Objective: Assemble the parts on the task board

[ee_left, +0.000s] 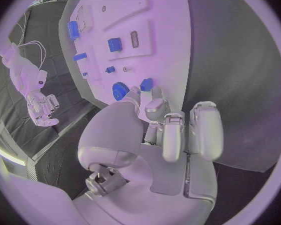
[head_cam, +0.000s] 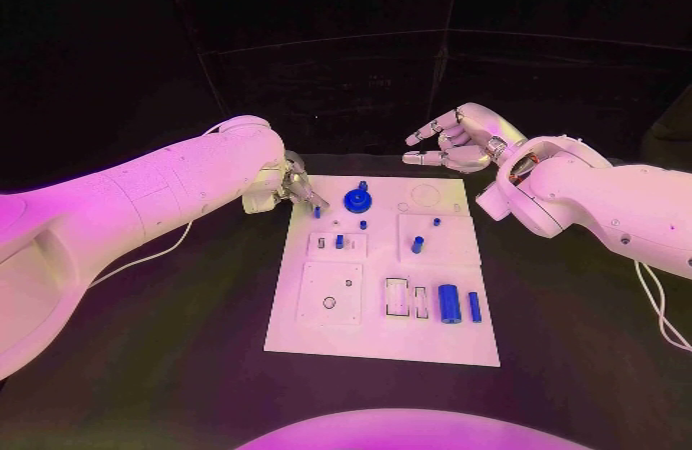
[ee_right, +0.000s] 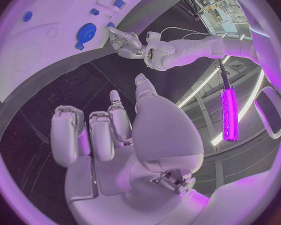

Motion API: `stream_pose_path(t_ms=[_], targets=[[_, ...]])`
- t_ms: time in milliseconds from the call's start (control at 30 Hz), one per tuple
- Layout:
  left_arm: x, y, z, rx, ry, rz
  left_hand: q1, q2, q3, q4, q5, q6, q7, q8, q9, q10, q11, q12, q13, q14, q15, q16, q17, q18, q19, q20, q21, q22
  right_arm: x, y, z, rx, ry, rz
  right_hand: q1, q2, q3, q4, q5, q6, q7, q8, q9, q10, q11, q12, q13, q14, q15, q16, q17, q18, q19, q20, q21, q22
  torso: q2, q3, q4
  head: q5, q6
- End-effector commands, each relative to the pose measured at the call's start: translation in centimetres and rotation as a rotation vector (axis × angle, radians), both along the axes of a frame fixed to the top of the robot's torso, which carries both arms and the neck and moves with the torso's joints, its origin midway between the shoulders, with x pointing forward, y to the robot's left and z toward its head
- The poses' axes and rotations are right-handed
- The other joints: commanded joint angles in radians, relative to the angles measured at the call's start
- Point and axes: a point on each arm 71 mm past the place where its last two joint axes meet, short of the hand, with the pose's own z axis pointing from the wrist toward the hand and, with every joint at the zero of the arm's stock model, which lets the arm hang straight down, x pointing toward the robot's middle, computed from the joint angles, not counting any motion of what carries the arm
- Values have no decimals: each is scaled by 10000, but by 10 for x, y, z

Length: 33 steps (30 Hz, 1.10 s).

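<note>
Two white arms reach in over a black table in the head view, with the white board lying between them. The left hand sits at the board's far left corner, its fingers pinching a small blue peg just over the board's edge. The right hand hovers beyond the far right corner, fingers curled loosely and holding nothing. On the board, a blue gear stands at the far middle, small blue pieces dot the centre, and a blue cylinder lies beside a flat blue bar near the right front.

From the left wrist, the left hand has its fingertips closed round the blue peg, close beside the gear on the board. The right hand hangs apart, off the board.

From the right wrist, the right hand is empty with fingers half bent, well clear of the board. The left hand works next to the gear.
</note>
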Motion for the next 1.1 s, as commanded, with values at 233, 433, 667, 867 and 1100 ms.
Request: stream_pose_path(t_ms=[233, 433, 667, 867, 1100], targets=[[1, -1, 0, -59, 23, -111, 198, 78, -1, -132, -52, 93, 20, -46, -43, -47, 29, 59, -12, 1074, 63, 31, 2634, 69, 6, 74, -38, 4, 0, 2, 2, 47, -36, 121, 17, 75, -44, -10, 46, -15, -70, 44, 2, -31, -21, -15, 650, 740, 14, -33, 1332, 44, -37, 28, -31, 176, -5, 3, -1, -13, -22], [0, -3, -1, -92, 21, -162, 342, 127, 2, -237, -52, 113, 24, -61, -80, -50, 31, 64, -17, 1074, 66, 31, 2634, 67, 8, 77, -37, 13, 0, 2, 2, 47, -34, 124, 17, 75, -44, -10, 46, -15, -70, 44, 2, -31, -21, -15, 650, 740, 14, -33, 1332, 44, -37, 28, -31, 176, -5, 3, 8, -22, -12], [0, -6, 0, -194, -52, -241, 960, 483, 309, -637, -51, 165, -26, -90, -157, -37, -15, 89, 2, 1074, 39, 31, 2634, 66, 15, 66, -31, 38, 0, 2, 2, 46, -31, 126, 17, 75, -44, -10, 46, -15, -70, 44, 2, -31, -21, -15, 650, 740, 14, -33, 1332, 44, -37, 28, -31, 176, -4, -1, 10, -20, -32], [-2, -9, -1, -237, -19, -371, 1361, 630, 554, -949, -57, 215, -71, -116, -215, -27, -55, 99, 19, 1074, 2, 31, 2634, 59, 29, 34, -12, 76, 0, 2, 1, 43, -28, 133, 17, 75, -44, -10, 46, -15, -70, 44, 2, -31, -21, -15, 650, 740, 14, -33, 1332, 44, -37, 28, -31, 176, 0, 1, 9, -19, -64], [-3, -11, 0, -328, -72, -467, 1819, 923, 937, -1292, -64, 336, -171, -103, -256, -4, -139, 101, 32, 1074, -50, 31, 2634, 47, 49, -6, 24, 139, 0, 2, 1, 44, -30, 143, 17, 75, -44, -10, 46, -15, -70, 44, 2, -31, -21, -15, 650, 740, 14, -33, 1332, 44, -37, 28, -31, 176, -4, -2, 11, -22, -81]])
